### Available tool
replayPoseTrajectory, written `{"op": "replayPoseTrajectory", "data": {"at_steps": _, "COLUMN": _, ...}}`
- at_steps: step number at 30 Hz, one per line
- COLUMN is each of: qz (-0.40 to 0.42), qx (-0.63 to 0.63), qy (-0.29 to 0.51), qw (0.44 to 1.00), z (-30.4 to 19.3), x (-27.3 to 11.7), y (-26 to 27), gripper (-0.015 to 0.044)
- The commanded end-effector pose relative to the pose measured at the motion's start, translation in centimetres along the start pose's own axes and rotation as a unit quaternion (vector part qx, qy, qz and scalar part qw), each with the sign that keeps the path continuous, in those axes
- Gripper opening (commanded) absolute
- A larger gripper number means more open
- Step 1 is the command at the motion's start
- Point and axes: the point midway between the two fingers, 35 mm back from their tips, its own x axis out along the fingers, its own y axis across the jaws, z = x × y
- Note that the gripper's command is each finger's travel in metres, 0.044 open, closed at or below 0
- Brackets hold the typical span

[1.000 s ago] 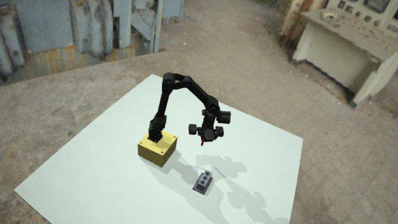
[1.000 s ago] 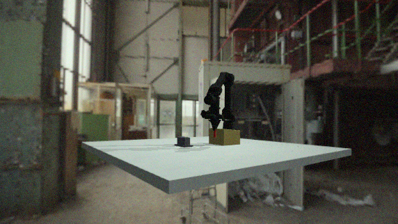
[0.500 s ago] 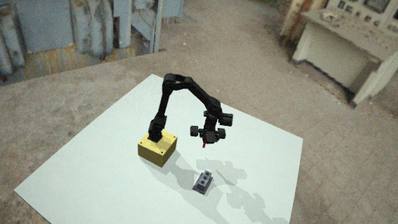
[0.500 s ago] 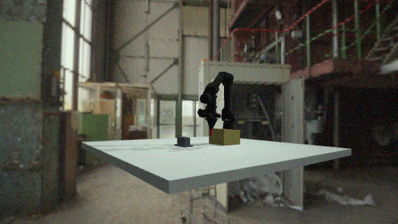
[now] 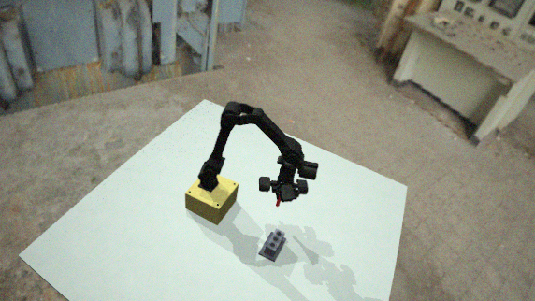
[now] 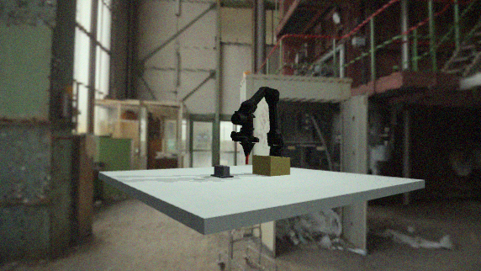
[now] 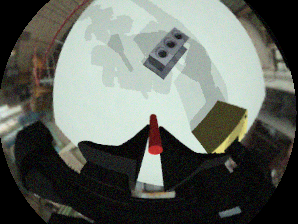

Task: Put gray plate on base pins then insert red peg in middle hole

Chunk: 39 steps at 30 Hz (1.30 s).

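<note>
A slender red cylindrical peg (image 5: pixel 278 203) (image 6: pixel 247 160) (image 7: pixel 155 139), smooth-looking and roughly upright, is clamped between the tapered fingers of the black gripper (image 5: pixel 281 197) (image 6: pixel 247 154) (image 7: pixel 153 128). It hangs above the pale, flat tabletop (image 5: pixel 140 210) (image 6: pixel 252 198) (image 7: pixel 75 90), well in from the corners. The gray rectangular plate (image 5: pixel 276 239) (image 6: pixel 222 168) (image 7: pixel 167 48) appears to lie flat on the darker gray base (image 5: pixel 267 256) (image 6: pixel 227 176) (image 7: pixel 165 73) with its wider, thin foot (three round openings run in a row along the top; the pins are too small to make out). Both sit inward from the table's edges. The peg is apart from the plate, its middle hole unfilled. The jointed black arm (image 5: pixel 267 127) (image 6: pixel 273 114) rises from a matte yellow box (image 5: pixel 201 207) (image 6: pixel 273 166) (image 7: pixel 219 124), nearer the top view's upper-left table edge.
</note>
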Motion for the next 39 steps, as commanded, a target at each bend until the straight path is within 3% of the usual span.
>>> {"op": "replayPoseTrajectory", "data": {"at_steps": 1, "qz": 0.001, "qx": -0.001, "qy": -0.004, "qw": 1.0, "z": 1.1, "x": -0.1, "y": 0.2, "gripper": 0.0}}
{"op": "replayPoseTrajectory", "data": {"at_steps": 39, "qz": -0.003, "qx": -0.011, "qy": -0.002, "qw": 1.0, "z": 12.9, "x": 0.0, "y": -0.5, "gripper": 0.0}}
